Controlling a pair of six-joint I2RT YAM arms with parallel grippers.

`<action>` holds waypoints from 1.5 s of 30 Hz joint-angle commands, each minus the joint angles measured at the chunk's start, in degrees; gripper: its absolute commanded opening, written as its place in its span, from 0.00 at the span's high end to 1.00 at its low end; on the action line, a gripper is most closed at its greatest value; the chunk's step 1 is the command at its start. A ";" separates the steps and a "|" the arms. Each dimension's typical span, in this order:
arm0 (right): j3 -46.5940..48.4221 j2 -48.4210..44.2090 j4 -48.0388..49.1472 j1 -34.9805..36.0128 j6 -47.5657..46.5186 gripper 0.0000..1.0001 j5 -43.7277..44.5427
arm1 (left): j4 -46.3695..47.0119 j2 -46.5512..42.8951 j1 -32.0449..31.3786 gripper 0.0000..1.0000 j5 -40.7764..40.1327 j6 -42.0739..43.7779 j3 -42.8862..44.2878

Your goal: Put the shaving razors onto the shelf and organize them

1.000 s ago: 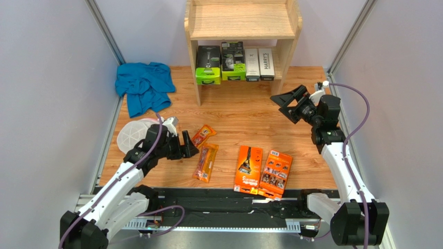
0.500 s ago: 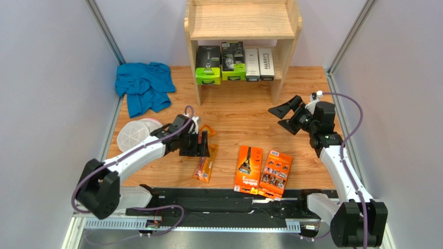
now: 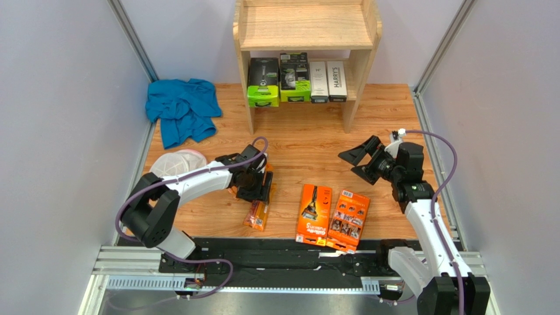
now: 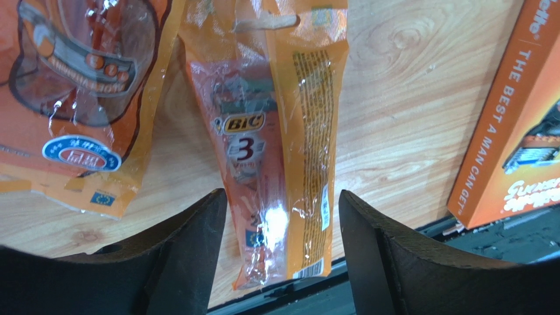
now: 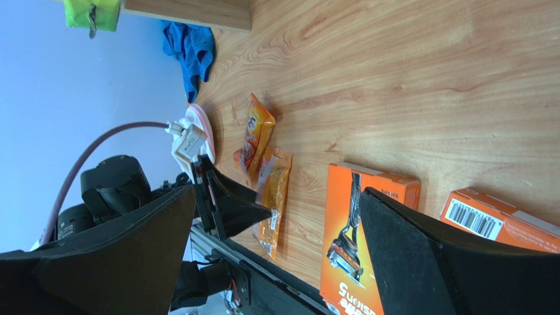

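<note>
The light wood shelf [image 3: 305, 26] stands at the back; its lower tier holds two white razor boxes [image 3: 319, 81], one marked HARRY'S [image 3: 336, 80]. Two narrow orange blister packs lie at front left. My left gripper [image 3: 257, 187] is open just above them, its fingers either side of the BIC 3 pack [image 4: 276, 151]; the other pack [image 4: 79, 98] lies beside it. Two flat orange boxes [image 3: 314, 213] [image 3: 348, 220] lie at front centre. My right gripper [image 3: 358, 161] is open and empty, above the floor to the right of them.
Two green-and-black boxes [image 3: 263, 82] [image 3: 295, 77] share the shelf's lower tier. A blue cloth [image 3: 183, 108] lies at back left. White mesh discs [image 3: 172, 167] lie behind my left arm. A black rail [image 3: 282, 252] runs along the near edge.
My left gripper has come down over the blister packs and turned. My right gripper has come down and nearer, away from the shelf, still open.
</note>
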 commanded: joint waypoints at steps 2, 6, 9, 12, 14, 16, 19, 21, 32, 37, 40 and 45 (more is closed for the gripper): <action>-2.45 -3.07 -2.50 -0.03 -1.85 0.01 -1.50 | -2.81 2.90 -2.47 0.30 -4.63 1.21 3.92; -3.07 -4.40 -3.83 -0.03 -2.20 0.01 -1.50 | -5.80 5.01 -4.40 0.35 -7.52 1.21 6.55; -3.07 -4.92 -4.62 -0.03 -2.55 0.01 -1.59 | -8.61 7.47 -6.16 0.37 -11.91 1.47 8.83; -3.42 -5.19 -4.97 -0.03 -2.55 0.01 -1.76 | -10.81 9.76 -8.01 0.54 -14.82 1.39 10.94; -3.77 -5.36 -5.15 -0.03 -2.64 0.01 -2.03 | -11.25 10.46 -8.80 0.64 -15.79 0.95 11.39; -4.04 -5.89 -5.58 0.06 -2.73 0.02 -2.29 | -11.17 10.29 -8.98 0.75 -15.53 0.77 11.74; -4.83 -7.20 -6.11 0.06 -3.08 0.02 -3.34 | -10.73 8.46 -8.98 0.82 -14.83 0.60 11.74; -5.61 -8.17 -6.20 0.41 -2.82 0.02 -4.31 | -10.55 6.96 -8.90 0.83 -14.56 0.51 11.92; -8.43 -15.12 -1.04 25.33 6.14 0.02 11.22 | -12.39 -0.26 -8.89 0.99 -9.38 -4.15 20.61; -7.91 -8.81 6.26 34.24 9.49 0.03 17.21 | -14.07 0.54 -8.89 1.00 -7.97 -4.59 27.12; -5.63 -3.55 10.92 37.67 9.93 0.04 20.03 | -14.33 -0.08 -8.89 1.00 -7.97 -5.03 29.23; -4.65 3.50 19.80 41.89 12.03 0.06 21.53 | -14.60 -1.57 -8.89 1.00 -6.65 -6.08 31.69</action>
